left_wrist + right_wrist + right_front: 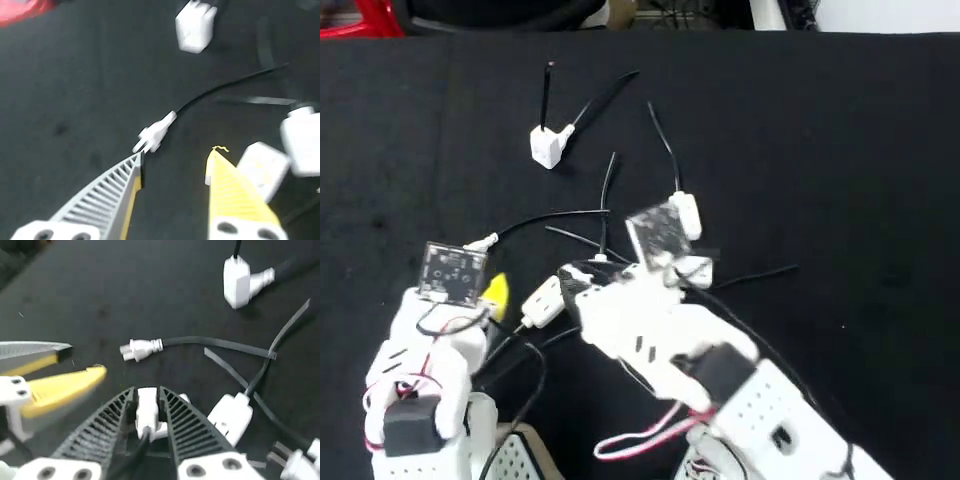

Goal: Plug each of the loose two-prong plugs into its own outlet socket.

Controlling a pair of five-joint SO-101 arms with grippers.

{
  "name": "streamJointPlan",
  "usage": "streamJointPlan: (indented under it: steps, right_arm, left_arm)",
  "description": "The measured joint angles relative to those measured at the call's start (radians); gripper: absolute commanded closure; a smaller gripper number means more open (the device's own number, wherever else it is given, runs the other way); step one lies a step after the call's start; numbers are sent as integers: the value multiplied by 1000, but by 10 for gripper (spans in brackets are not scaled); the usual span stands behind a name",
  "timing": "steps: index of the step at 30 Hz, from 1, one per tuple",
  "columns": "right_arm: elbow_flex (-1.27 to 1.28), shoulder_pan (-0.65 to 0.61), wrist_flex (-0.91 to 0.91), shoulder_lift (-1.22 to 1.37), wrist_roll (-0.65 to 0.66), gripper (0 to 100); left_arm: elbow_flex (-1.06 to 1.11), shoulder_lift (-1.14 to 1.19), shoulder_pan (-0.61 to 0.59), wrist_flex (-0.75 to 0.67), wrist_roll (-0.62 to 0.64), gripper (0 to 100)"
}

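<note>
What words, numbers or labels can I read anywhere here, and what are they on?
None can be read.
The left arm's board: specks, too blurred to read.
The right arm's board: likewise blurred.
The loose plug, held white piece and socket block: plain white, no legible print.

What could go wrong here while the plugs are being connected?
1. The open left gripper has the loose plug at its grey fingertip, not centred; closing may push it away.
2. The right gripper, shut on a white connector, sits close to the left one; they might collide.
</note>
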Motion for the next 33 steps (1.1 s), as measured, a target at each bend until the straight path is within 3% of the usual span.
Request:
streamJointPlan:
  steps: [4, 10, 22, 33]
  right_arm:
    - [-21, -38, -49, 198, 2, 987]
    - [-31, -41, -209, 462, 58, 987]
    - [-137, -38, -259, 686, 117, 987]
    - [-199, 11, -259, 783, 307, 987]
  left_arm:
    - [94, -2, -137, -28, -14, 791]
    - [206, 0, -239, -121, -14, 791]
    - [227, 0, -258, -146, -14, 791]
    - [227, 0, -258, -146, -14, 791]
